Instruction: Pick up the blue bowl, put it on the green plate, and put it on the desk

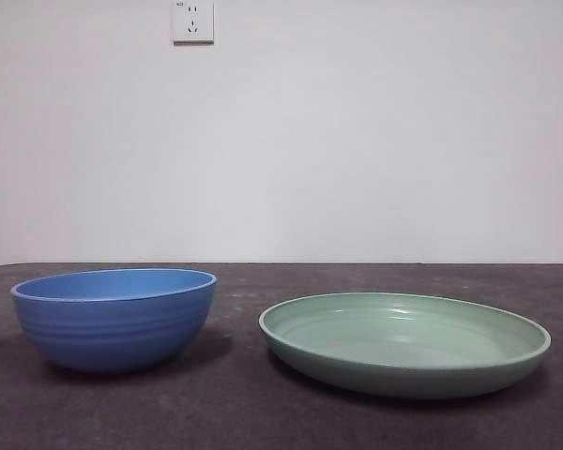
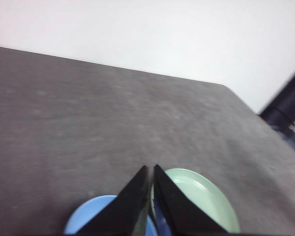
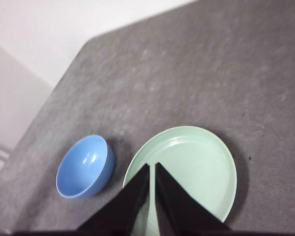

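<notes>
The blue bowl (image 1: pixel 114 318) stands upright on the worktop (image 1: pixel 263 412) in the lower left of the front view, its ridged outer wall facing the camera. The green plate (image 1: pixel 404 343) lies flat on the same surface in the lower right of that view, wider and much shallower than the bowl. The two are near each other but apart, with a strip of bare worktop between them. Both appear empty. Behind them rises a plain white wall (image 1: pixel 357 141), with a white power socket (image 1: pixel 192 21) at the top of the frame, left of centre.

No arm shows in the front view. In the left wrist view the left pincer (image 2: pixel 150 169) hangs high above the worktop, its two black jaws drawn together with only a thin slit between the tips. Below the jaws, at the lower edge of that frame, parts of the blue bowl (image 2: pixel 83 219) and the green plate (image 2: pixel 201 196) peek out on either side; the picture is somewhat blurred, so finer detail there cannot be told. A dark shape at the right edge may be part of the other arm.

In the right wrist view the right pincer (image 3: pixel 152 167) likewise hangs above the worktop with its jaws together and grasping nothing. The green plate (image 3: pixel 196 162) sits behind the tips in the lower middle of that frame, and the blue bowl (image 3: pixel 84 166) rests to its left, clear of the plate's rim.
</notes>
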`<action>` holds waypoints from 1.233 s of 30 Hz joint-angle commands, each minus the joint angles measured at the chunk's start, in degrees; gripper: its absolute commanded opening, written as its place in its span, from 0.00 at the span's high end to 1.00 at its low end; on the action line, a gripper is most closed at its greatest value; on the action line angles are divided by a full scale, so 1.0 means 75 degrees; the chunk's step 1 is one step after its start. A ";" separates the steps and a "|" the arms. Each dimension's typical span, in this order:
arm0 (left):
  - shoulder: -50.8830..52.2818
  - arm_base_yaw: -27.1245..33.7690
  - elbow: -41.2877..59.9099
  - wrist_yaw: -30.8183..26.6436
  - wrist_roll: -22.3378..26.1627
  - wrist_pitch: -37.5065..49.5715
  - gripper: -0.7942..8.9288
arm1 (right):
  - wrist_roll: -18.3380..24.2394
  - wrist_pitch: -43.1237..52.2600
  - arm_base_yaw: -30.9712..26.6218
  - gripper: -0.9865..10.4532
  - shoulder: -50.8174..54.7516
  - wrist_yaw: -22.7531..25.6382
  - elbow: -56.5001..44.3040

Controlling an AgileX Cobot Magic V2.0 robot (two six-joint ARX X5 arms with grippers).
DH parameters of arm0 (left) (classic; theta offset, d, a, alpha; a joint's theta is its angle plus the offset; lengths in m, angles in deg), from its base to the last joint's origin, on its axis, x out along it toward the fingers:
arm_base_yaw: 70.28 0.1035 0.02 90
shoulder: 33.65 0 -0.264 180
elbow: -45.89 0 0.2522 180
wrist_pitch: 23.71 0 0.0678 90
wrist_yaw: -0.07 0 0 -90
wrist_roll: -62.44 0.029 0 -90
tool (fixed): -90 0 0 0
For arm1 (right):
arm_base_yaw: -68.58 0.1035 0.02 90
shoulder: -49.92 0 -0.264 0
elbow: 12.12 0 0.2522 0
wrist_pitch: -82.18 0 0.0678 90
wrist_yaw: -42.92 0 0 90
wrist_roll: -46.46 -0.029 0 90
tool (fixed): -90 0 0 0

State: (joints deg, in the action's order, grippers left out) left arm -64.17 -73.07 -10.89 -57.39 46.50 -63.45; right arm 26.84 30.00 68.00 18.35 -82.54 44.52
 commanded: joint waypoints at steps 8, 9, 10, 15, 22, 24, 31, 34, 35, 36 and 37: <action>-0.0839 -0.0146 -0.0425 0.0286 0.0096 0.0026 0.90 | 0.0647 0.0032 0.0009 0.90 -0.1142 -0.0073 0.0160; -0.0860 -0.0146 -0.0425 0.0286 0.0096 0.0029 0.90 | 0.0653 0.0032 0.0009 0.90 -0.1177 -0.0076 0.0160; -0.0871 -0.0146 -0.0425 0.0283 0.0099 0.0029 0.90 | 0.0653 0.0023 0.0009 0.90 -0.1177 -0.0067 0.0160; -0.0877 -0.0178 -0.0425 0.0259 0.0297 0.0023 0.89 | 0.0676 0.0023 0.0009 0.90 -0.1169 -0.0064 0.0160; -0.1014 -0.0554 -0.0425 -0.0166 0.0516 -0.0085 0.66 | 0.0676 -0.0274 0.0009 0.59 -0.1172 0.0204 0.0160; -0.1096 -0.0708 -0.0425 -0.0277 0.0516 -0.0160 0.47 | 0.0676 -0.0437 0.0009 0.42 -0.1172 0.0353 0.0160; -0.1378 -0.1128 -0.0425 -0.0423 0.0580 -0.0356 0.28 | 0.0679 -0.0600 0.0009 0.34 -0.1172 0.0536 0.0160; -0.1495 -0.1145 -0.0425 -0.0446 0.0720 -0.0376 0.28 | 0.0685 -0.0589 0.0009 0.34 -0.1169 0.0536 0.0160; -0.1545 -0.1145 -0.0425 -0.0510 0.0717 -0.0376 0.28 | 0.0685 -0.0592 0.0009 0.34 -0.1169 0.0536 0.0160; -0.1623 -0.1145 -0.0425 -0.0603 0.0711 -0.0396 0.28 | 0.0688 -0.0595 0.0009 0.34 -0.1169 0.0536 0.0160; -0.1711 -0.1145 -0.0425 -0.0708 0.0711 -0.0446 0.28 | 0.0688 -0.0597 0.0009 0.34 -0.1172 0.0536 0.0160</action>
State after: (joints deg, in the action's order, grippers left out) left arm -76.08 -81.46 -13.06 -61.90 50.98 -66.82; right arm 31.35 25.02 68.00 9.80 -78.50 44.98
